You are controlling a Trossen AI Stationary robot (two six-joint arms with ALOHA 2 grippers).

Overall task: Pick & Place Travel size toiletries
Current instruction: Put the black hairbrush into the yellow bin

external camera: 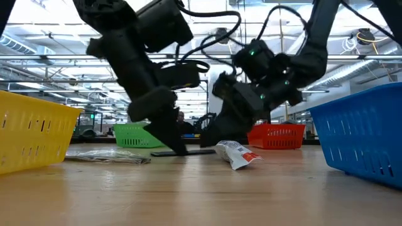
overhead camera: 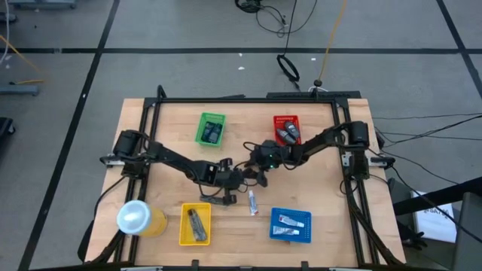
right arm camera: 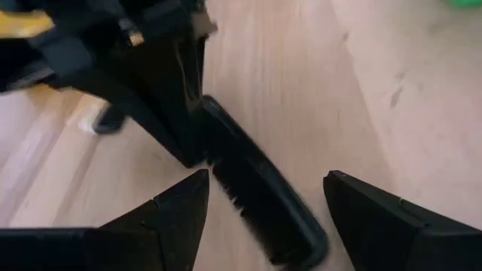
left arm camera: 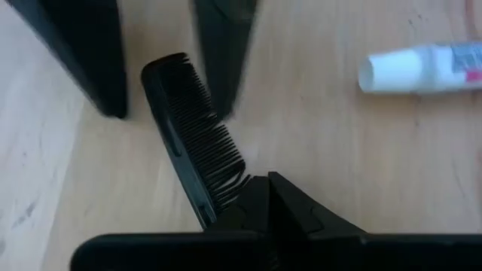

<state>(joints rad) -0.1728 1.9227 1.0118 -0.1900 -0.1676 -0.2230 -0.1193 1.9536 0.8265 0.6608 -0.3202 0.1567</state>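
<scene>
A black comb [left arm camera: 192, 143] lies flat on the wooden table [overhead camera: 331, 196], seen edge-on in the low view [external camera: 191, 152]. My left gripper [left arm camera: 248, 199] [overhead camera: 226, 183] is shut on one end of it. My right gripper [right arm camera: 265, 181] [overhead camera: 260, 177] is open, and its fingers stand on either side of the comb's other end [right arm camera: 260, 203]. I cannot tell whether they touch it. A white tube with red and blue marks [left arm camera: 422, 68] [overhead camera: 252, 201] lies on the table beside the grippers. My left gripper holds the comb by one end [left arm camera: 215, 211], pinched between its two fingers, coming from above and slanting down. The fingers [right arm camera: 177, 113] are at the comb's toothed side. The comb is flat on the table, its toothed length stretching toward the right gripper.
Four baskets ring the work spot: green [overhead camera: 211, 129] and red [overhead camera: 286, 129] toward the far edge, yellow [overhead camera: 195, 224] and blue [overhead camera: 291, 225] toward the near edge. A yellow cup with a whitish lid [overhead camera: 139, 218] stands near-left. A clear wrapper [external camera: 107, 156] lies on the table.
</scene>
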